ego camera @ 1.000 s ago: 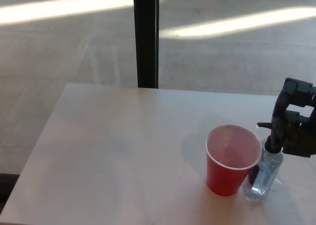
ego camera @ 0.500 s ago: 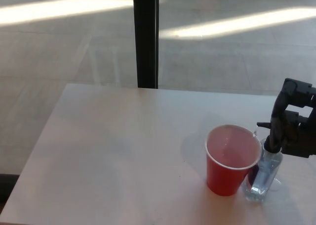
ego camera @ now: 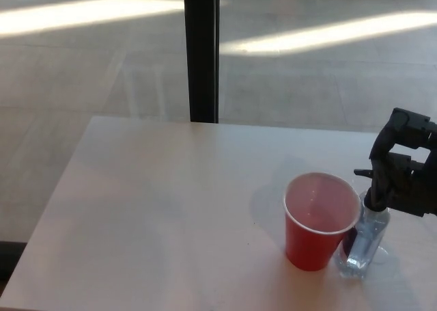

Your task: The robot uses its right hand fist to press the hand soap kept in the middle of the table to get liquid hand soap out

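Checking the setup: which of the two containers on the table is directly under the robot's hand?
The clear soap bottle, under the right hand; the red cup stands beside it.

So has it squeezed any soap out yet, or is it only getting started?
Done: the right hand has reached the clear soap bottle and sits on its black pump, beside the red cup on the table. In hand: it looks like it is pressing or about to. Left: I see no soap coming out, and whether the cup holds any I cannot tell.
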